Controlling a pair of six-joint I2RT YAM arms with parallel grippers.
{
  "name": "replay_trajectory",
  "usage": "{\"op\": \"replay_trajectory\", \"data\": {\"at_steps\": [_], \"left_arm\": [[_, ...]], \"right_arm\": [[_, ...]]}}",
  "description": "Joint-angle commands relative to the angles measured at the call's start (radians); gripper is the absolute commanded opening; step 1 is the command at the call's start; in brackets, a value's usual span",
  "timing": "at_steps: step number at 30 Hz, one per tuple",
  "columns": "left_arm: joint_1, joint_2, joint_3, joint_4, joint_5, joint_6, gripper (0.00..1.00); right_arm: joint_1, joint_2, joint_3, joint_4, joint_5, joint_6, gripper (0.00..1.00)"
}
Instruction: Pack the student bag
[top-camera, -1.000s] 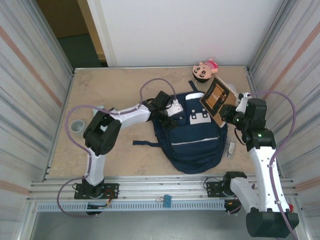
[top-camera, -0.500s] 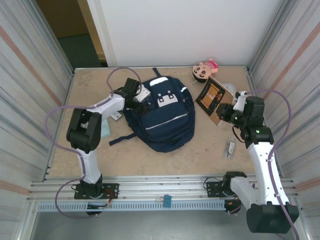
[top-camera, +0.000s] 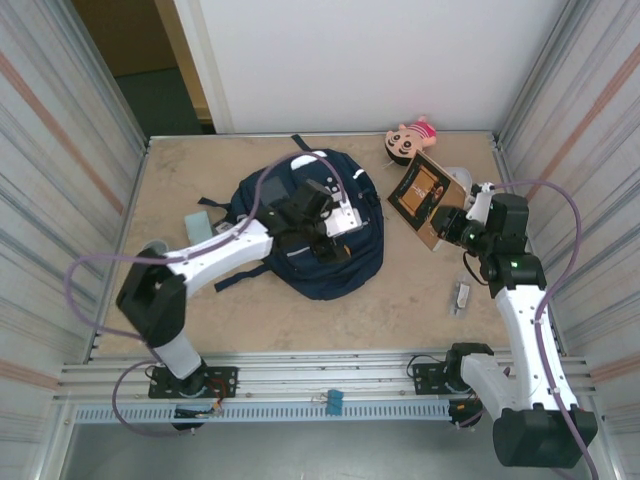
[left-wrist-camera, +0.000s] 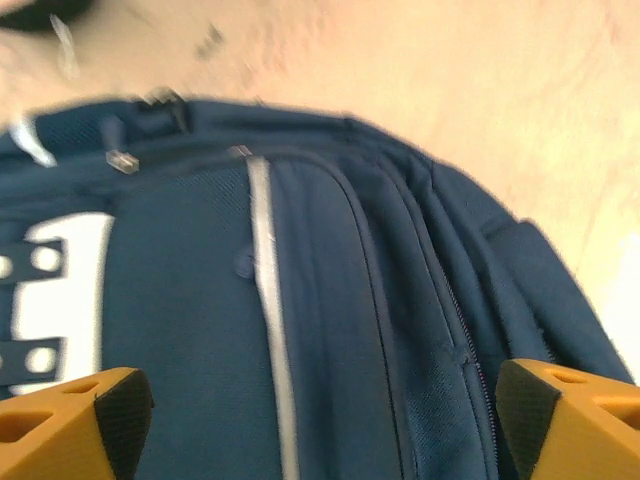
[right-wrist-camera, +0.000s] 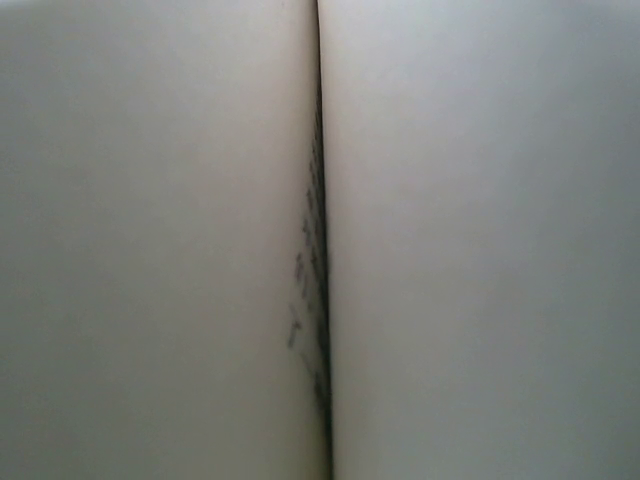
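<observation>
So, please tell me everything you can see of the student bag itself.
The student bag is a large navy fabric backpack lying flat, front side up, near the middle of the table. It has a white patch with holes, a thin pale stripe and zipped front pockets that look closed. Dark straps lie out to its left. The left end effector is open above its front; whether it touches the fabric I cannot tell.

Pink plush doll (top-camera: 410, 140) beyond a brown book (top-camera: 428, 195); perhaps a teal pad (top-camera: 199, 224)
</observation>
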Motion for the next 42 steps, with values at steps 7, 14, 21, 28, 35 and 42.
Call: {"op": "replay_trajectory", "data": {"at_steps": [7,14,21,28,35,42], "left_arm": [[0.012,0.159,0.04,0.015,-0.089,-0.004,0.91],[0.02,0.101,0.023,0.036,-0.109,-0.047,0.39],[0.046,-0.069,0.078,0.026,0.005,-0.13,0.0],[0.16,-0.1,0.222,-0.03,0.227,-0.329,0.0],[0.266,-0.062,0.329,-0.032,0.447,-0.502,0.0],[0.295,-0.053,0.36,-0.034,0.536,-0.518,0.0]], "right_arm": [[-0.007,-0.082,-0.019,0.017,-0.029,0.001,0.0],[-0.006,-0.105,-0.022,-0.021,-0.025,-0.002,0.0],[-0.006,-0.161,-0.108,-0.064,-0.043,0.086,0.0],[0.015,-0.168,-0.2,-0.058,-0.168,0.26,0.0],[0.233,-0.148,-0.369,0.358,-0.143,0.599,0.0],[0.494,0.03,-0.414,0.796,0.158,0.799,0.0]]}}
